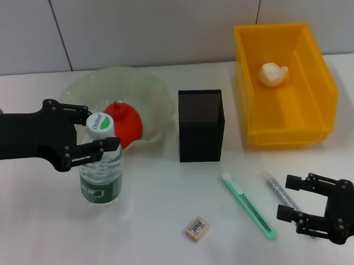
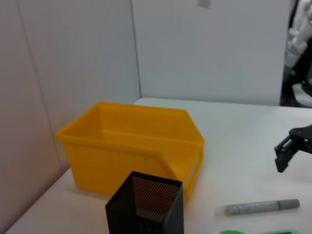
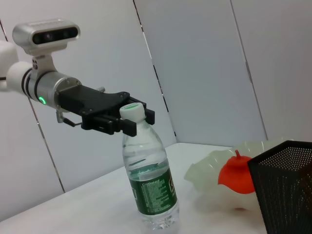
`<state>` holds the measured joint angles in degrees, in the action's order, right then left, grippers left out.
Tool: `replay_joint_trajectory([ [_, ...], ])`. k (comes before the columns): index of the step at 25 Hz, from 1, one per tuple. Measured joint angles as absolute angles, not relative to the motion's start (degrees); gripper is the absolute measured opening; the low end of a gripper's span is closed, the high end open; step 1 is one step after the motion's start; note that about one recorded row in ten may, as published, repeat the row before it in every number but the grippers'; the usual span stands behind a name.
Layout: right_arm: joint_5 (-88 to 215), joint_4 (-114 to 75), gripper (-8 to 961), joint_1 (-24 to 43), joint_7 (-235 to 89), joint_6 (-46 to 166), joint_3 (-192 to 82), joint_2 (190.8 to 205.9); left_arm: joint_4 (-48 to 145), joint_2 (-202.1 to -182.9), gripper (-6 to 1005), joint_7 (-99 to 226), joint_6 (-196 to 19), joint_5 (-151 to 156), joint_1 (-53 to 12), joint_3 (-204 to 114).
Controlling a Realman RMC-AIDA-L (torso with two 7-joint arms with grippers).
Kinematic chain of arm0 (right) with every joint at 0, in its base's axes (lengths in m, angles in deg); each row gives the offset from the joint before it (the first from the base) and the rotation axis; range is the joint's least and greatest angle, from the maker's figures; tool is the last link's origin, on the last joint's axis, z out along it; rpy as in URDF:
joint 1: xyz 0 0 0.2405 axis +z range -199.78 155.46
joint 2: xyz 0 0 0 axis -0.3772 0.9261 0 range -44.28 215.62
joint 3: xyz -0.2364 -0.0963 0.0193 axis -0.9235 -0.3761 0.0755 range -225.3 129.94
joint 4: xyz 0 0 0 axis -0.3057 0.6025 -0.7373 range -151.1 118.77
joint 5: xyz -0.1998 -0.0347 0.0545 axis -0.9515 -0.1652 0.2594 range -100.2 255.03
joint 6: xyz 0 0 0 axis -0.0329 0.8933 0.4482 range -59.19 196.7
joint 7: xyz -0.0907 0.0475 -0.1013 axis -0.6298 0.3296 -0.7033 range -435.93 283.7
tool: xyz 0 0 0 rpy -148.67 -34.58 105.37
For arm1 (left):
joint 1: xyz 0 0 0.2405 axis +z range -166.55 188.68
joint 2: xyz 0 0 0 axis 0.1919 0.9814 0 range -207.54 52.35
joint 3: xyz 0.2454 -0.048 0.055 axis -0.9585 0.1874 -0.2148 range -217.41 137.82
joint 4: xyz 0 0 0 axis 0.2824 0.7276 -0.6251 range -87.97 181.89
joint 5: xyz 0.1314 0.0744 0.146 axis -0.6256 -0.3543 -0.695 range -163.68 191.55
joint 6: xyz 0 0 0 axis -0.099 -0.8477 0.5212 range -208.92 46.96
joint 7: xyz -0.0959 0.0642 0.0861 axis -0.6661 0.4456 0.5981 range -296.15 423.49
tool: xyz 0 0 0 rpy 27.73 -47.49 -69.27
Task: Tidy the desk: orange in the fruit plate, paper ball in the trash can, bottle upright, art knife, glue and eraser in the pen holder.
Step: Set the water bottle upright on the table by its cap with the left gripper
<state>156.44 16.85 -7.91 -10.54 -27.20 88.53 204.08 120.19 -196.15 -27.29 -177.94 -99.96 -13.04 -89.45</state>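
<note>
A white desk (image 1: 169,227) set against pale wall panels carries everything you need to sort. The bottle (image 1: 101,165) stands upright just in front of the fruit plate (image 1: 158,101), where the orange (image 1: 125,124) already sits, and the paper ball (image 1: 273,74) already lies in the yellow trash can (image 1: 316,79). The left gripper (image 1: 97,132) has its 2 fingers straddling the bottle's neck under the cap, though whether they touch the plastic is hard to judge. If you are letting go, open wider and draw the arm straight back so a finger does not clip the cap and tip the bottle toward the plate. The right gripper (image 1: 296,199) hovers above the desk with its fingers spread and nothing held; the glue (image 1: 277,190) lies just beside its upper finger, reaching into the gap. The art knife (image 1: 248,205) lies near it on the bottle's side, the eraser (image 1: 197,228) farther that way, and the pen holder (image 1: 201,125) stands behind them. Take the glue first, closing across the middle of its barrel.
</note>
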Motion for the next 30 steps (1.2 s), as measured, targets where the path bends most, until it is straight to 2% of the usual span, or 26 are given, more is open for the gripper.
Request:
replay_joint_trajectory([
  [9,156.21,16.82,734,-7.07,-10.42,-27.13,88.47,204.06,116.10,-196.34,436,-24.26,-174.83,-96.62,-11.38,-89.72],
  [30,155.72,16.79,735,-6.43,-10.28,-26.51,88.46,204.06,108.03,-196.45,437,-17.47,-169.63,-93.81,-12.37,-91.99],
])
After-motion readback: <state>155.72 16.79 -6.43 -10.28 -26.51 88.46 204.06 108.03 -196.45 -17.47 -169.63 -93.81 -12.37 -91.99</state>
